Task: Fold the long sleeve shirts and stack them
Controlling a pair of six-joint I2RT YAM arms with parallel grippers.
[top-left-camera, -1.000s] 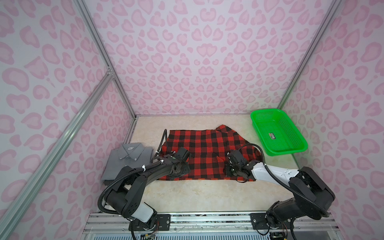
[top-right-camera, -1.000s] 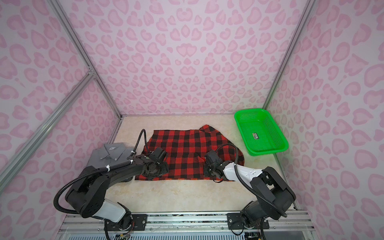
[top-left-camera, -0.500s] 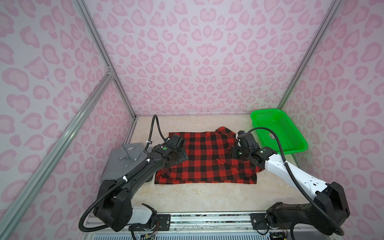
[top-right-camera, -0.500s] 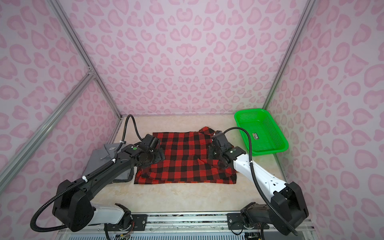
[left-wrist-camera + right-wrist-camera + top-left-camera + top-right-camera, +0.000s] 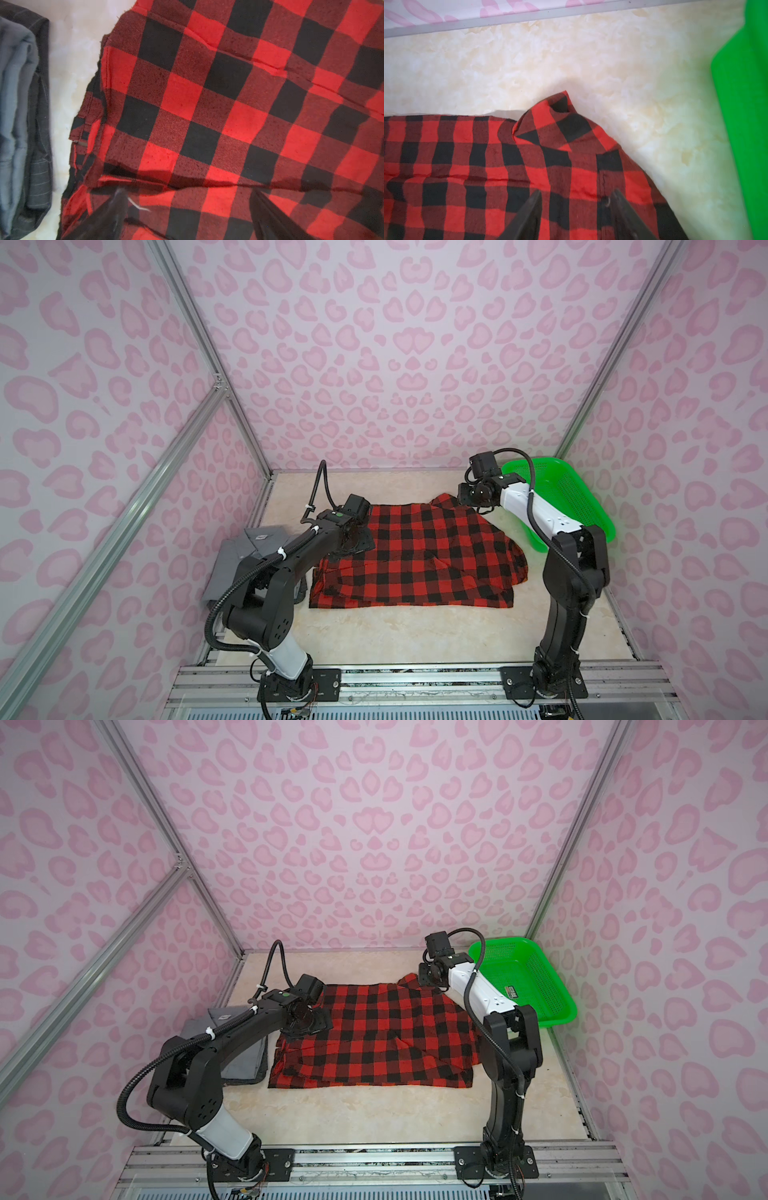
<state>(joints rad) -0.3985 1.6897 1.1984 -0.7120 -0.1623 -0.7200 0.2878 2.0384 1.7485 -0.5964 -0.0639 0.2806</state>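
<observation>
Left pincer [image 5: 193,216] gapes wide and empty just above the red-and-black checked cloth shirt [image 5: 415,556], spread on the beige marbled worktop [image 5: 415,635]. The folded plain grey shirt [image 5: 228,564] lies just outside it. Right pincer [image 5: 576,216], jaws parted and holding nothing, hangs over the same checked shirt, with the green perforated plastic basket [image 5: 582,506] close beside.

The checked shirt [image 5: 467,166] lies across the lower left of the frame on the bench [image 5: 529,62], a folded corner peaked near centre. The end effector [image 5: 576,192] shows bottom centre, its fingers apart above the cloth; a green basket [image 5: 745,104] fills the right edge.
</observation>
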